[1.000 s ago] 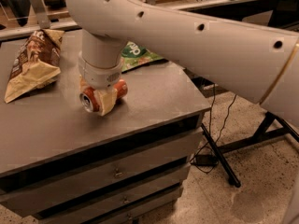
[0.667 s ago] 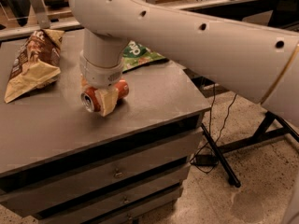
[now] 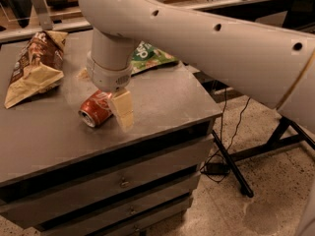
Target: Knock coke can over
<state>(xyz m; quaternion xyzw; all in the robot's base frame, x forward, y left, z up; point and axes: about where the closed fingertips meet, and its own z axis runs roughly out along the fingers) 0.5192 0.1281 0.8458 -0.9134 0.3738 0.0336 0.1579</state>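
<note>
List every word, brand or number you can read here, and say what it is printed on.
No text can be read for certain.
coke can, lying on its side: markings too blurred to read.
green snack bag: white lettering, partly hidden behind the arm, unreadable.
brown chip bag: print too blurred to read.
gripper, right beside the can: no markings visible.

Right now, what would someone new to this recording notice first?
The bulky white arm sweeps across the upper frame, with its end effector low over the grey cabinet top, right beside the coke can. The can lies on its side, silver top toward the front left. A brown and tan chip bag sits at the back left, and a green snack bag lies behind the arm.
</note>
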